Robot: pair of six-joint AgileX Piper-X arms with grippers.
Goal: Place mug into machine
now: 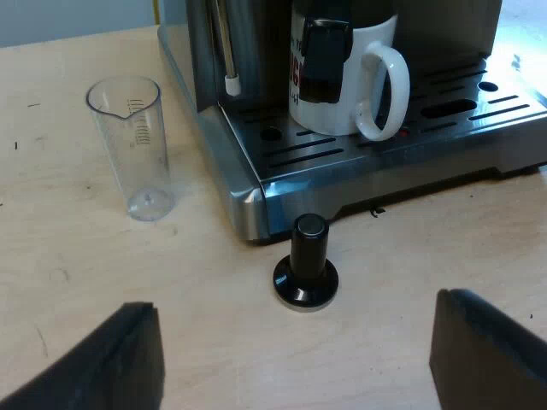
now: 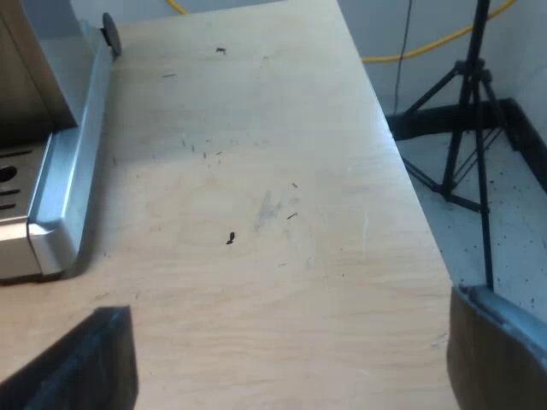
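Although the mug already stands upright on the drip tray of the espresso machine, its handle turned outward, the placement appears vulnerable to disturbance. The left gripper hovers low over the table with its fingers spread wide and nothing between them, aimed at the tamper, which stands on its base just before the tray's front edge. A forward advance would likely topple the tamper, and a higher approach could catch the mug's protruding handle and drag the mug off the tray. The measuring glass, upright beside the machine's corner, looks light and would tip at a sideways brush. A dark shape in front of the mug cannot be identified. Mug, tamper and glass appear in the left wrist view. By contrast, the right wrist view adds the right gripper, likewise wide open and empty, above bare table near the tray's other corner, with the table's edge and a tripod on the floor beyond.
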